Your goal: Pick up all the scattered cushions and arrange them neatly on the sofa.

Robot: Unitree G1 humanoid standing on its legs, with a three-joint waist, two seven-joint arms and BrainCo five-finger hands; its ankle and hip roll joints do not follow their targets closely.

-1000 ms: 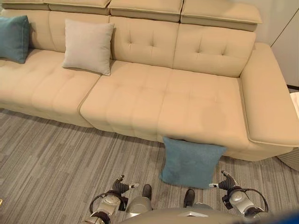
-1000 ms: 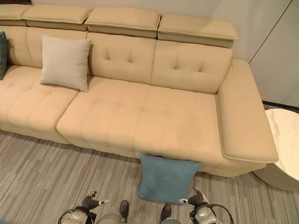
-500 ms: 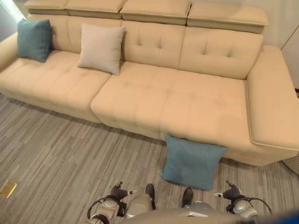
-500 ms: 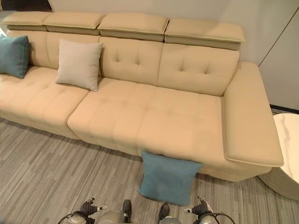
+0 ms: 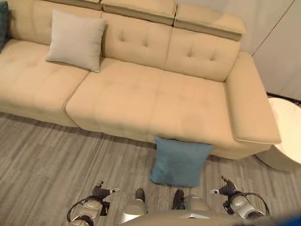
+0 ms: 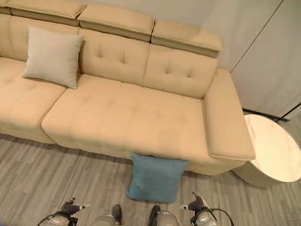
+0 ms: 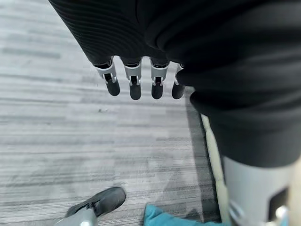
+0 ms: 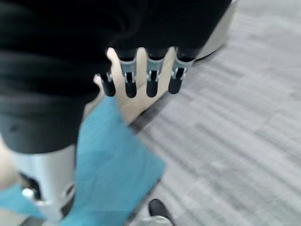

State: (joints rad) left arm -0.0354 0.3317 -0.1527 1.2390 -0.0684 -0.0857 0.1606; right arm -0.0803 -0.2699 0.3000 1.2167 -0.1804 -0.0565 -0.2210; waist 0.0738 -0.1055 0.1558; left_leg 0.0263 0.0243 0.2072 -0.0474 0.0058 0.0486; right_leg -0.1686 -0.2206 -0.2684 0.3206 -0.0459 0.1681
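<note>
**One cushion left on the floor, both hands idle**

Left eye view: a blue cushion (image 5: pixel 179 161) is leaning upright on the grey floor (image 5: pixel 42 150) against the front of the beige sofa (image 5: pixel 141 101), below its right-hand seat. A pale grey cushion (image 5: pixel 75 40) is standing on the seat against the backrest, and the edge of a darker cushion (image 5: pixel 3 23) is showing at the far left of the sofa. The left hand (image 5: pixel 99 192) and right hand (image 5: pixel 225 188) are hanging low at the bottom of the view, short of the blue cushion and touching nothing.

Right eye view: the same layout is showing, with a round white table (image 6: pixel 273 153) standing just beside the sofa's right armrest.

Left wrist view: the left hand's fingers (image 7: pixel 135 87) are hanging straight and slightly apart over bare floor, holding nothing; a corner of the blue cushion is peeking in at the edge.

Right wrist view: the right hand's fingers (image 8: pixel 151 82) are likewise hanging straight and apart, empty, with the blue cushion lying just beyond them.

Judging from this, the task is partly done: the cushions on the sofa look placed, while the blue one is waiting to be lifted and set on the empty right-hand seats.
</note>
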